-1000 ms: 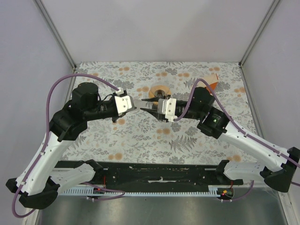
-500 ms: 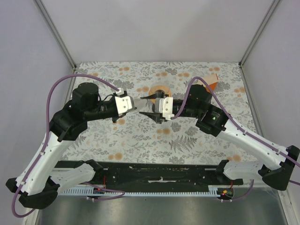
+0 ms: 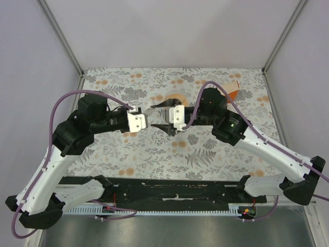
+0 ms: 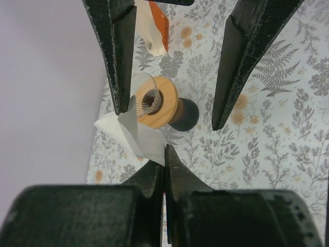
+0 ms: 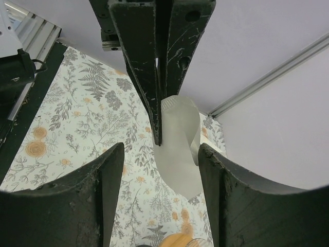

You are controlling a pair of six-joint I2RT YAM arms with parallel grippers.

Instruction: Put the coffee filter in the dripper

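The left hand point(image 4: 164, 150) is clamped shut on the thin white paper coffee filter point(image 4: 134, 133), held above the floral-patterned worktop point(image 4: 288, 128). The right hand point(image 5: 160, 150) stands open — one finger on either side of the filter. Beyond sits the round orange-brown dripper point(image 4: 160, 105) — on the worktop.

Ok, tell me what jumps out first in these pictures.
The white coffee filter hangs in mid-air above the middle of the table, pinched by the shut left end effector. The right end effector stands open on either side of it, and the orange-brown dripper sits just beyond.
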